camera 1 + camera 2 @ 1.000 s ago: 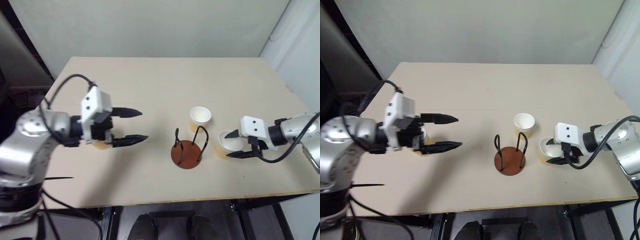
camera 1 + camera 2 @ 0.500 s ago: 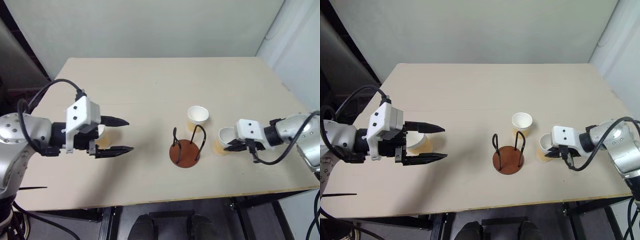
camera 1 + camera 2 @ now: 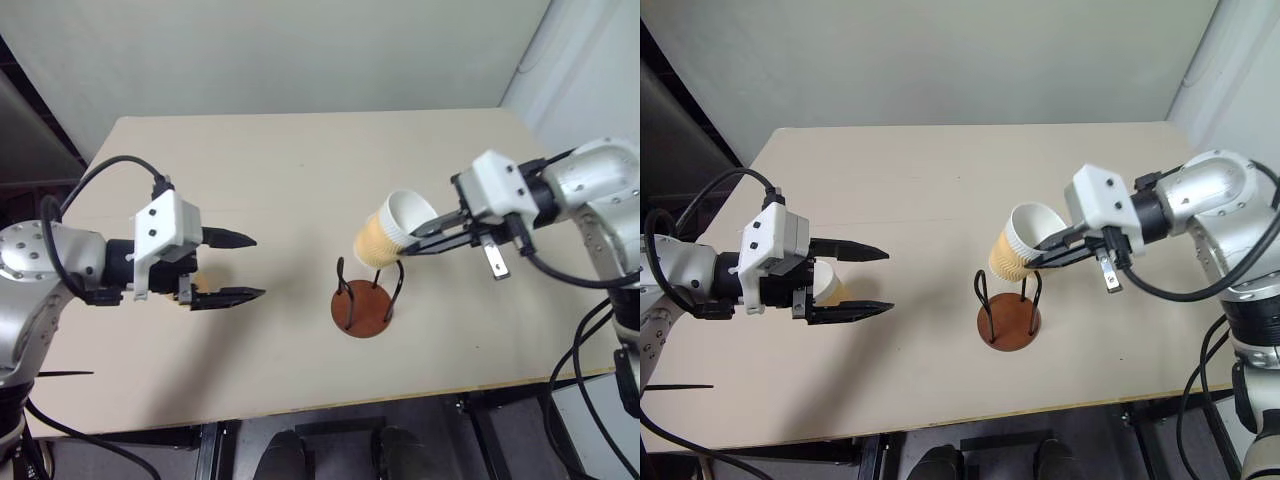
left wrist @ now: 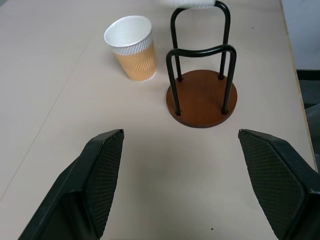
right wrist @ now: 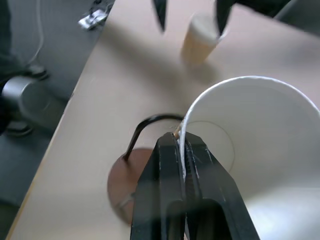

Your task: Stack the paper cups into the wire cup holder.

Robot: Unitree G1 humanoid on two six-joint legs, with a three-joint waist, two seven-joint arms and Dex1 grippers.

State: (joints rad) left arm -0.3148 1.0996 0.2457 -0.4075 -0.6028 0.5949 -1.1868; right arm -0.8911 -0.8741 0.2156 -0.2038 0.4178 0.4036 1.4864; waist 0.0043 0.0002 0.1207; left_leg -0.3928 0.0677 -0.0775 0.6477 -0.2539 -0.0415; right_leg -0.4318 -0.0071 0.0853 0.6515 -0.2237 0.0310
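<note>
My right gripper is shut on the rim of a paper cup and holds it tilted in the air just above the wire cup holder. The right wrist view shows both fingers pinching the cup's white rim, with the holder's base below. A second paper cup stands upright on the table just beyond the holder. My left gripper hangs open at the table's left. A third paper cup stands under it.
The pale table has bare room at the back and between the left gripper and the holder. Its front edge runs close below the holder. A wall stands behind the table.
My right gripper has shut on the cup's rim and lifted it off the table, up and leftward over the holder. The left gripper has stayed open and in place.
</note>
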